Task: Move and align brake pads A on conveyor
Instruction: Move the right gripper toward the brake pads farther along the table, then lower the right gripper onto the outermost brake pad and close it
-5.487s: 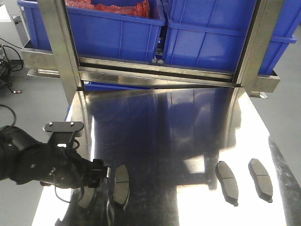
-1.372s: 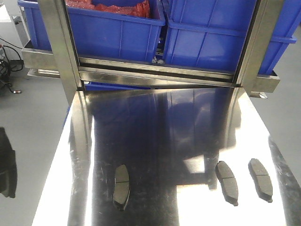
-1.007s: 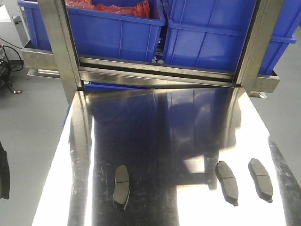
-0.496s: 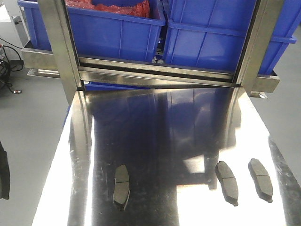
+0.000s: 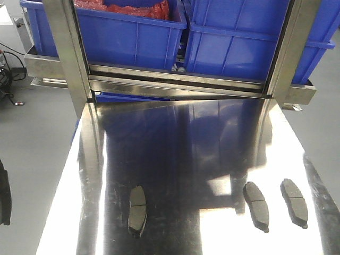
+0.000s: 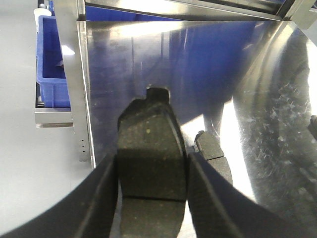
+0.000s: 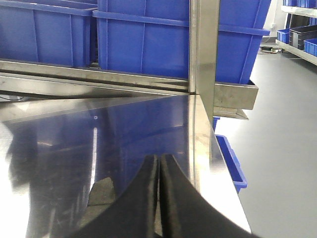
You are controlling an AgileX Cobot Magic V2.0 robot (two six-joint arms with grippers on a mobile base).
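Observation:
In the left wrist view my left gripper (image 6: 152, 163) is shut on a dark grey brake pad (image 6: 151, 134), which sticks out forward between the two fingers above the steel conveyor's left part. A second pad (image 6: 212, 152) lies on the conveyor just right of it. The front view shows three pads lying on the steel conveyor: one at front left (image 5: 137, 210) and two at front right (image 5: 256, 206) (image 5: 295, 203). My right gripper (image 7: 159, 159) is shut with nothing in it, low over the conveyor's right side, and a pad (image 7: 101, 191) lies partly hidden behind its left finger. The conveyor is in view.
Blue bins (image 5: 133, 32) stand on a steel rack behind the conveyor, between upright steel posts (image 5: 66, 53) (image 5: 287, 48). A smaller blue bin (image 6: 49, 64) sits low beside the conveyor's left edge. A dark shape (image 5: 4, 199) shows at the front view's left border.
The left arm, earlier over the conveyor's front left beside the pad there, has pulled back off the left edge. The three pads on the conveyor have not moved.

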